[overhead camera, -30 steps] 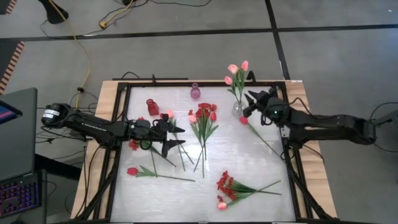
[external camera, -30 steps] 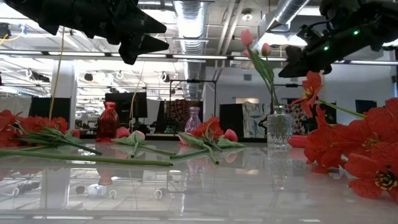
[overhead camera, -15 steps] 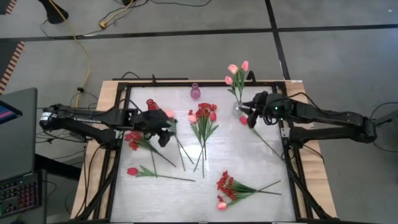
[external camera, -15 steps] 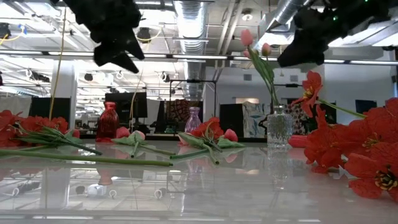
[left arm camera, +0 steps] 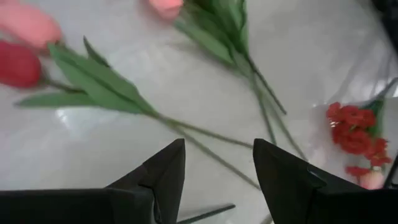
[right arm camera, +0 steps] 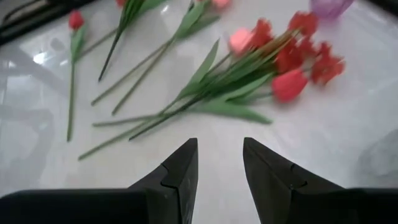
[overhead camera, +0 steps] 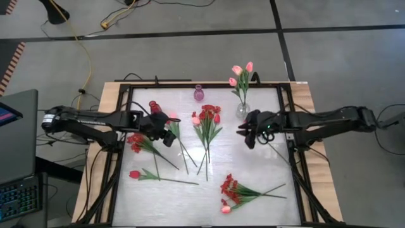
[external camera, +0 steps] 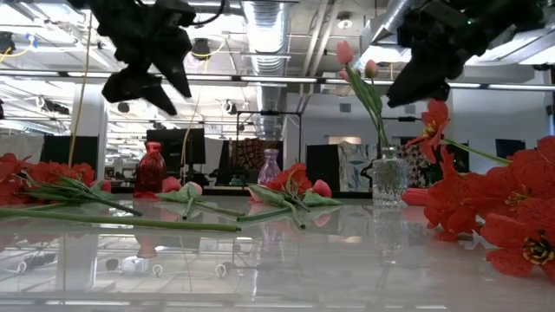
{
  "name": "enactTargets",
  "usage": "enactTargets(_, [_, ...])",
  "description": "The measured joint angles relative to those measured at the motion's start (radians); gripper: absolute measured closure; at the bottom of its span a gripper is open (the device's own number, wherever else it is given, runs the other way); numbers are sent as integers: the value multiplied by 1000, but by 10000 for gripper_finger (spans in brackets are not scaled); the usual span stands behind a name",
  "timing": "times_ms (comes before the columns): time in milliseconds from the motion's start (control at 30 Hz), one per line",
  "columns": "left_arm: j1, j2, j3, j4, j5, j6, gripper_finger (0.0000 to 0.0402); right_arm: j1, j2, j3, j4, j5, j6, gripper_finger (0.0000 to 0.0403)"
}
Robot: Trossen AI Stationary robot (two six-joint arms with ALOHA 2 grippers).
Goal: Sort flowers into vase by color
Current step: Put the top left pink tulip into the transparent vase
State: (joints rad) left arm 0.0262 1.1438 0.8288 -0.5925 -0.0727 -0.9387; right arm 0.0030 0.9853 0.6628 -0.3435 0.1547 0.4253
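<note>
Barely started, I'd say: pink tulips [overhead camera: 240, 71] stand in the clear vase [overhead camera: 242, 110] just behind the right claw [overhead camera: 244, 133]; the red vase [overhead camera: 154, 107], behind the left claw [overhead camera: 168, 135], and the purple vase [overhead camera: 199, 93] look empty. Both claws hover open, holding nothing. The mixed bunch [overhead camera: 207, 123] lies between them, other stems scattered across the desk [overhead camera: 253, 171].

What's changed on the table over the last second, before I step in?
The right gripper swung from beside the clear vase of pink tulips toward the table's middle, nearer the centre bunch. The left gripper drew back toward the red vase, above the loose stems. Both are empty with fingers apart. Flowers and vases lie as before.
</note>
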Motion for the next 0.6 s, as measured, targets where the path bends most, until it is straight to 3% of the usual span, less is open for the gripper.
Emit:
enactTargets(267, [-42, 215, 0, 30, 64, -13, 226, 78, 103, 0, 44, 0, 47, 249])
enactTargets(600, [-44, 421, 0, 193, 95, -32, 226, 115, 168, 0, 42, 1, 49, 249])
